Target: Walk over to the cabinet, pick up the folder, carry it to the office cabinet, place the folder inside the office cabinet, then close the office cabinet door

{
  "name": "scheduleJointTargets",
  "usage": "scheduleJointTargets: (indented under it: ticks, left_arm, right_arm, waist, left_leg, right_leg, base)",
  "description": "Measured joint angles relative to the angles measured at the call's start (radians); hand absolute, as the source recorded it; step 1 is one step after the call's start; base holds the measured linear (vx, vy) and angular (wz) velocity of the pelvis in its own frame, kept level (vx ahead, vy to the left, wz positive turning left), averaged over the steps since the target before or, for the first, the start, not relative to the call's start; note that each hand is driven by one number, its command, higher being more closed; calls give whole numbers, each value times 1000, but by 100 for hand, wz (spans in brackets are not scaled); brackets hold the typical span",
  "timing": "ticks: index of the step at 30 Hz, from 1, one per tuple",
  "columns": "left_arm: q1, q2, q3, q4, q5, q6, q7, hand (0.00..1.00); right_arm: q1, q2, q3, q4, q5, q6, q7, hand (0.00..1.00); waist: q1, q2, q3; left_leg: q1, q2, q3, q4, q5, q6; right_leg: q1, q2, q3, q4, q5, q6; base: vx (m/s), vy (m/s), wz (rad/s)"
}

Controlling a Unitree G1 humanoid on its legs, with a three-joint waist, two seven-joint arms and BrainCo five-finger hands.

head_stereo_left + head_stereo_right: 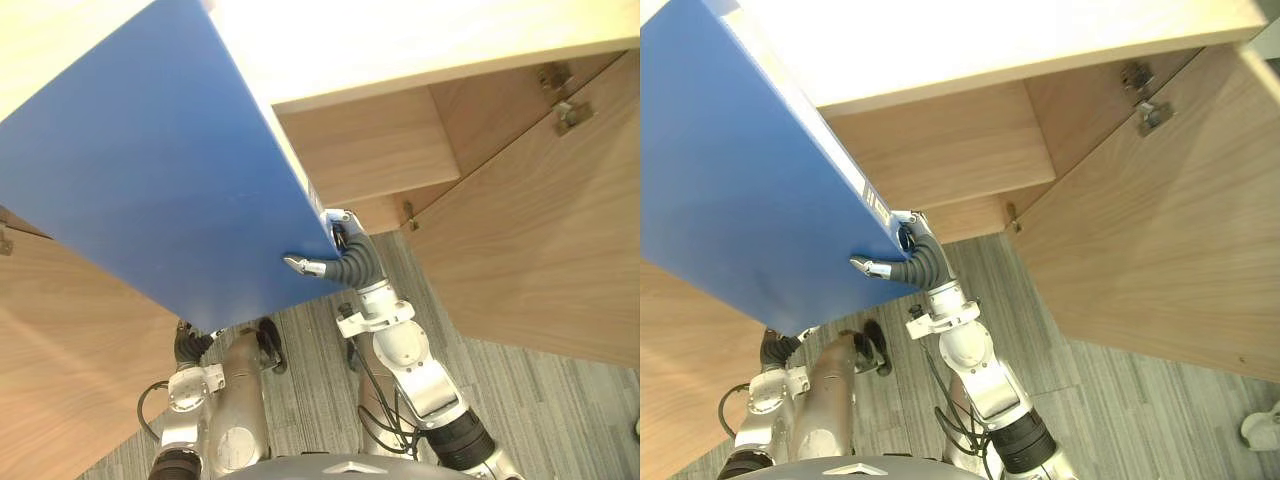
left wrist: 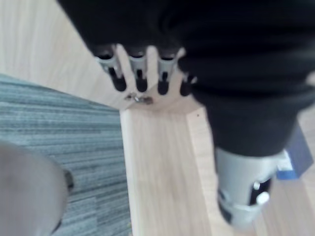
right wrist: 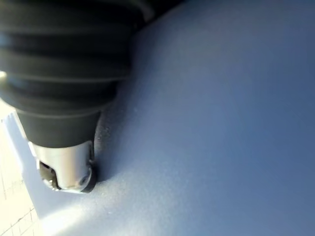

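A large blue folder (image 1: 150, 170) is held up in front of the open wooden office cabinet (image 1: 370, 150), its white-labelled spine edge toward the opening. My right hand (image 1: 340, 250) is shut on the folder's lower corner. Its thumb (image 3: 69, 167) presses on the blue cover (image 3: 221, 123), and its fingers are hidden behind the spine. My left hand (image 2: 139, 73) hangs low under the folder, fingers straight, holding nothing, facing a wooden panel. The folder's lower edge covers that hand in the eye views.
The cabinet's right door (image 1: 540, 230) stands swung open toward me, with its hinges (image 1: 565, 110) showing. Another wood panel (image 1: 60, 350) stands at lower left. Grey carpet (image 1: 560, 400) lies below. A pale shoe-like thing (image 1: 1262, 428) sits at the far right edge.
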Motion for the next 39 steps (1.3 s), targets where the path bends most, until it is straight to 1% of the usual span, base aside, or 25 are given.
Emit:
scheduleJointTargets:
  ticks: [1, 2, 4, 5, 6, 8, 9, 10, 13, 14, 15, 16, 17, 18, 21, 23, 26, 30, 33, 35, 36, 37, 39]
  left_arm:
    - [-2, -6, 7, -1, 0, 0, 3, 0]
    - [-2, -8, 8, -2, 0, 0, 3, 0]
    - [-11, -24, 8, -3, -1, 1, 6, 0]
    - [-13, -27, 8, -4, -1, 1, 6, 0]
    - [-16, -33, 7, -13, -1, 1, 8, 0]
    - [-23, -36, 7, -50, -1, 0, 8, 0]
    - [-36, -36, 7, -62, -1, 0, 12, 0]
    - [-45, -36, 8, -78, -1, -1, 17, 0]
    - [-60, -35, 5, -95, -1, 2, 21, 0]
    - [-42, -38, -8, -179, 0, 14, 21, 0]
    - [-12, -37, -35, -295, 0, 15, 21, 0]
    - [-1, -38, -44, -347, 1, 15, 18, 0]
    - [54, -43, -35, -528, 16, -2, 0, 0]
    - [64, -43, -27, -552, 23, -6, -2, 0]
    - [75, -52, -24, -552, 39, -6, -6, 0]
    - [76, -59, -25, -553, 39, -6, -16, 0]
    - [76, -67, -30, -578, 41, -6, -24, 0]
    - [75, -66, -29, -623, 60, -10, -24, 0]
    - [75, -66, -29, -622, 60, -10, -24, 0]
    - [75, -66, -29, -623, 60, -10, -24, 0]
    - [75, -66, -29, -623, 59, -10, -26, 0]
    - [75, -66, -29, -623, 59, -10, -27, 0]
    - [76, -66, -29, -623, 57, -9, -37, 0]
  right_arm:
    - [-19, 1, 0, -27, -16, 0, -21, 100]
    - [-23, 1, -1, -30, -17, 0, -24, 100]
    - [-56, 2, -2, -54, -33, 0, -52, 100]
    - [-61, 2, -2, -58, -39, -1, -54, 100]
    - [-77, 8, -1, -59, -56, -3, -64, 100]
    - [-94, 10, -2, -60, -79, -7, -81, 100]
    - [-105, 10, -2, -60, -89, -7, -91, 100]
    - [-116, 12, -6, -60, -98, -7, -96, 100]
    - [-135, 11, -12, -60, -138, -7, -98, 100]
    - [-136, 10, -22, -60, -159, -7, -108, 100]
    - [-130, 10, -37, -60, -174, -6, -117, 100]
    - [-127, 10, -49, -60, -182, -6, -120, 100]
    - [-124, 8, -107, -60, -217, -6, -133, 100]
    - [-120, 7, -135, -60, -230, -5, -139, 100]
    - [-105, 8, -199, -49, -233, 45, -171, 100]
    - [-101, 8, -222, -46, -233, 60, -184, 100]
    - [-103, 8, -248, -8, -236, 62, -205, 100]
    - [-101, 8, -257, 27, -238, 78, -208, 100]
    - [-100, 8, -282, 27, -223, 79, -206, 100]
    - [-101, 10, -294, 27, -164, 78, -200, 100]
    - [-102, 10, -298, 26, -90, 77, -187, 100]
    - [-102, 11, -298, 26, -66, 76, -178, 100]
    - [-105, 35, -323, 26, 41, 71, -149, 100]
  waist:
    - [2, 1, 0]
    - [2, 1, 0]
    - [13, 12, 7]
    - [14, 14, 10]
    - [15, 18, 13]
    - [19, 25, 28]
    - [23, 33, 39]
    - [25, 37, 56]
    - [30, 41, 89]
    - [28, 43, 107]
    - [31, 46, 118]
    - [37, 48, 125]
    - [49, 58, 152]
    - [54, 62, 155]
    - [69, 62, 155]
    - [66, 62, 155]
    - [64, 62, 155]
    - [66, 62, 155]
    - [67, 63, 155]
    - [66, 63, 155]
    - [66, 63, 155]
    - [66, 63, 155]
    - [69, 63, 154]
  left_leg:
    - [-35, 11, 1, 43, -16, 2]
    - [-42, 13, 1, 52, -19, 2]
    - [-86, 34, -2, 120, -46, 7]
    - [-92, 36, -3, 130, -50, 8]
    - [-118, 39, -7, 165, -61, 14]
    - [-157, 42, -20, 215, -76, 13]
    - [-190, 44, -30, 248, -87, 13]
    - [-216, 49, -33, 277, -98, 6]
    - [-274, 60, -40, 329, -117, -1]
    - [-305, 63, -50, 352, -119, -1]
    - [-336, 63, -63, 373, -119, -1]
    - [-346, 63, -65, 380, -119, -1]
    - [-387, 62, -79, 404, -120, -1]
    - [-404, 57, -81, 407, -119, -2]
    - [-425, 56, -84, 411, -117, -4]
    - [-435, 56, -92, 417, -113, 2]
    - [-437, 55, -96, 424, -114, 2]
    - [-450, 53, -115, 429, -116, -3]
    - [-454, 53, -120, 429, -115, -6]
    - [-457, 51, -124, 428, -114, -7]
    - [-461, 48, -129, 428, -113, -9]
    - [-463, 48, -132, 428, -112, -10]
    - [-467, 46, -141, 427, -110, -13]
  right_leg:
    - [-42, 2, 5, 47, -16, 1]
    - [-49, 3, 6, 56, -18, 4]
    - [-99, 11, 13, 124, -44, 4]
    - [-107, 11, 14, 136, -49, 4]
    - [-137, 11, 17, 180, -68, 4]
    - [-176, 9, 18, 238, -92, 4]
    - [-207, 8, 18, 275, -105, 4]
    - [-237, 9, 20, 309, -117, 2]
    - [-300, 13, 25, 366, -133, -2]
    - [-326, 14, 23, 391, -139, -3]
    - [-353, 13, 21, 414, -146, -4]
    - [-363, 12, 21, 424, -148, -4]
    - [-398, 11, 18, 454, -157, -8]
    - [-416, 8, 18, 462, -160, -8]
    - [-438, 7, 16, 474, -163, -13]
    - [-444, 7, 10, 478, -166, -16]
    - [-445, 5, 9, 490, -179, -16]
    - [-447, 3, -7, 500, -189, -25]
    - [-448, -1, -14, 503, -193, -31]
    - [-448, -2, -17, 503, -194, -32]
    - [-449, -3, -21, 503, -195, -33]
    - [-449, -3, -24, 502, -195, -33]
    - [-447, -5, -33, 502, -198, -37]
  base:
    - [-21, 1, -9]
    - [-9, -7, -10]
    - [2, -9, -11]
    - [1, -21, -5]
    - [-6, -38, 4]
    - [-21, -43, 10]
    - [-63, -56, 9]
    - [-80, -68, 6]
    - [-85, -56, -1]
    - [-101, -65, 11]
    - [-94, -69, 13]
    - [-127, -116, 19]
    - [-110, -113, 17]
    - [-112, -128, 18]
    - [-30, -67, 5]
    - [-5, -46, 1]
    - [-7, -46, 6]
    - [-31, -57, 8]
    - [-39, -51, 5]
    - [-16, -17, 3]
    - [-27, -28, 5]
    - [-33, -34, 8]
    - [-26, -30, 7]
